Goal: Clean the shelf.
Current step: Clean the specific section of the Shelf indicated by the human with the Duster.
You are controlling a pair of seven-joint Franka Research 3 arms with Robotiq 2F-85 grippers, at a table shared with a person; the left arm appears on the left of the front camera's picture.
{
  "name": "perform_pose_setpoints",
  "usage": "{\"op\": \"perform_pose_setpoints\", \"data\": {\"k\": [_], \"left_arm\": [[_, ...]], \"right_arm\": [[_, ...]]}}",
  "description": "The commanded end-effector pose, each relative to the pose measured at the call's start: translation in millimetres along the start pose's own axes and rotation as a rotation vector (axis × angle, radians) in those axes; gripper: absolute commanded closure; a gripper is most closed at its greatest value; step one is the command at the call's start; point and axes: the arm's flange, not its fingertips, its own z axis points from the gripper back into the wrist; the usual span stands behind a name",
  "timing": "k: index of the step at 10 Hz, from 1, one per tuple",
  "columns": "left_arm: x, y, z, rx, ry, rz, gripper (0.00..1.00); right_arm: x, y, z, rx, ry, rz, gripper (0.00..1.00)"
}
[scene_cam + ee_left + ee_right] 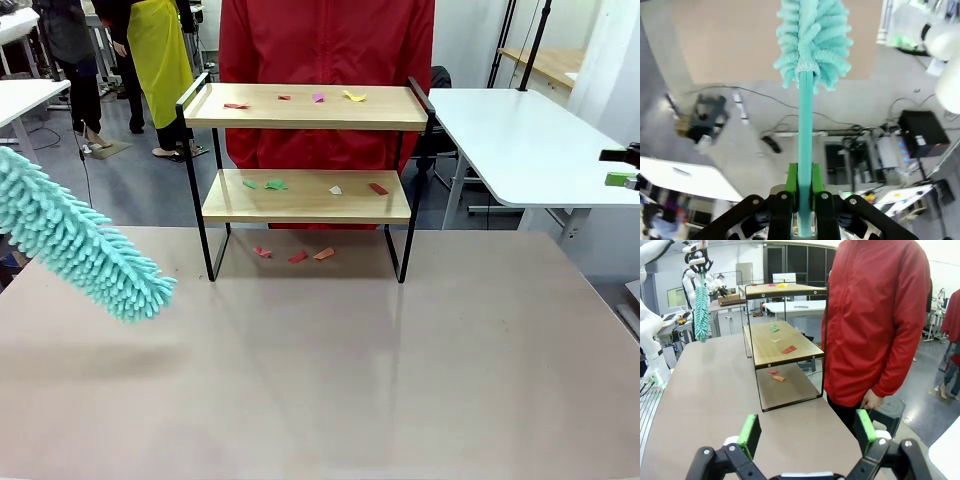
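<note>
shelf position: shelf (209, 200) stands upright on the far middle of the counter (320, 380), just in front of the person (325, 50) in a red jacket
shelf build: two light wooden boards in a thin black frame, raised rails at both ends
top board: top board (300, 119) carries four paper scraps in a row: red (236, 105), small red, pink, yellow (354, 97)
lower board: lower board (305, 212) carries two green scraps (276, 184) at left, a white one mid, a red one (378, 188) at right
under shelf: three scraps on the counter between the frame legs, two red and an orange one (323, 254)
left hand: left hand (805, 175) clenched on the teal handle of the duster (80, 240), green pads pressed to both sides of the stick
duster: fluffy teal head, tilted, tip down toward the counter's left part, off the surface with its shadow below; well apart from the shelf, touching no scrap
right hand: right hand (807, 432) released, fingers spread wide, nothing between the pads; it is above the counter's end, looking along the shelf from its side
person's hand: hand (871, 401) hangs at the jacket hem, near the counter's edge, apart from the shelf
background: white tables, other people farther back
</note>
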Motion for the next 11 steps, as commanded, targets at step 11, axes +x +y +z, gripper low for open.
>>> {"op": "perform_pose_setpoints", "data": {"k": [11], "left_arm": [[49,6,-42,0.08,-0.007,-0.084,0.87]], "right_arm": [[2,1,-1,0.001,-0.002,0.003,0.0]]}}
